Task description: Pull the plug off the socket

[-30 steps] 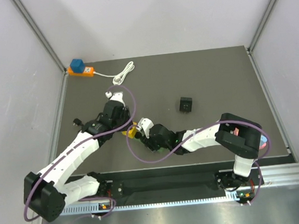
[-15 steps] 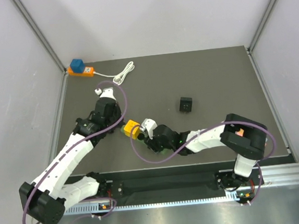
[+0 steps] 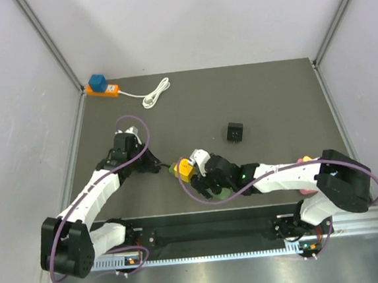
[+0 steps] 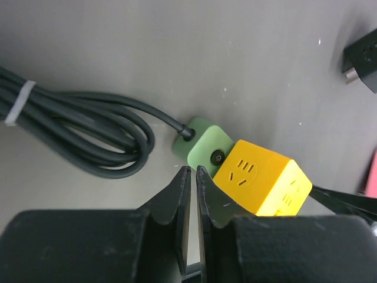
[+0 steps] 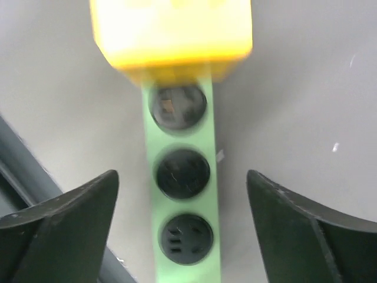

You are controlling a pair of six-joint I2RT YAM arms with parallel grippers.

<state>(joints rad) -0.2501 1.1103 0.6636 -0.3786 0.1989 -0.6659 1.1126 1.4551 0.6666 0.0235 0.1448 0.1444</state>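
Yellow plug (image 3: pixel 185 170), seated in the green strip (image 5: pixel 181 177) at the tabletop's (image 3: pixel 271 94) seven o'clock, awaits a grip and pull: right hand (image 5: pixel 182 180) gapes empty astride the strip, left hand (image 4: pixel 192 177) nearly closed, empty, at nine o'clock.

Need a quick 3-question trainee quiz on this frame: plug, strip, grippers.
1. Fill in: the yellow cube plug sits on the ___ power strip.
2. True or false: the left gripper has its fingers spread wide.
3. The right gripper is: A) shut on the plug; B) open, one finger on either side of the strip; C) out of view.
Key: 1 green; 2 false; 3 B.
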